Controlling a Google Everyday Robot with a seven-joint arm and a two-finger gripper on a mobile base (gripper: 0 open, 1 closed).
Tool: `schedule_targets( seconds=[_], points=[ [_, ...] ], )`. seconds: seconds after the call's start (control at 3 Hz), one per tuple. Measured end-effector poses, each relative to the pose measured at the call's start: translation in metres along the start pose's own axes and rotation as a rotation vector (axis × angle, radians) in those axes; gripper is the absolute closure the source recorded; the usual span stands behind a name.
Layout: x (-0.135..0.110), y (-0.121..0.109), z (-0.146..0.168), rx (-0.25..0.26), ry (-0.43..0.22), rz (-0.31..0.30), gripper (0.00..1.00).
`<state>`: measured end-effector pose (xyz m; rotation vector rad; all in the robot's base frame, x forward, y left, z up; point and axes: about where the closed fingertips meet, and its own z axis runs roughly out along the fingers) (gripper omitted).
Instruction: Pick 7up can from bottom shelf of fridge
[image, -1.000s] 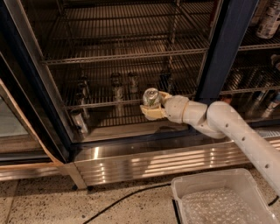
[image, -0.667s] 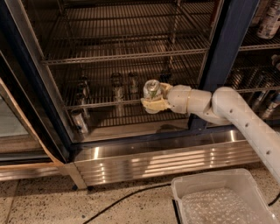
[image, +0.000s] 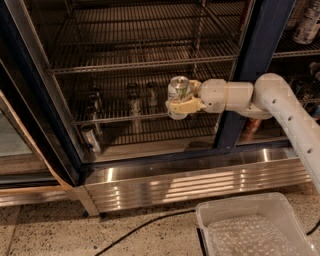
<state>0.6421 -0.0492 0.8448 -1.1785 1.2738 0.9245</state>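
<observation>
My gripper (image: 176, 100) is shut on the 7up can (image: 178, 91), a pale silvery can with green markings and a shiny top. I hold it upright in the air in front of the open fridge (image: 150, 60), above the level of the bottom wire shelf (image: 120, 117). My white arm (image: 250, 95) reaches in from the right, across the dark blue door post (image: 250, 65).
Several darker cans (image: 135, 97) stand at the back of the bottom shelf, and one can (image: 91, 139) stands low at the left. The ribbed steel base (image: 200, 177) runs below. A clear plastic bin (image: 250, 230) sits on the floor at front right. A black cable (image: 140, 230) lies on the floor.
My gripper has lifted the can a little higher and drawn it slightly outward from the shelf. The arm has straightened towards level.
</observation>
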Motion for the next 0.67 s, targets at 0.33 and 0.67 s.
schedule_targets(
  seconds=[0.33, 0.67],
  points=[
    [-0.0193, 0.0324, 0.0013, -0.119, -0.003, -0.017, 1.0],
    [-0.0193, 0.0324, 0.0013, -0.119, -0.003, -0.017, 1.0]
  ],
)
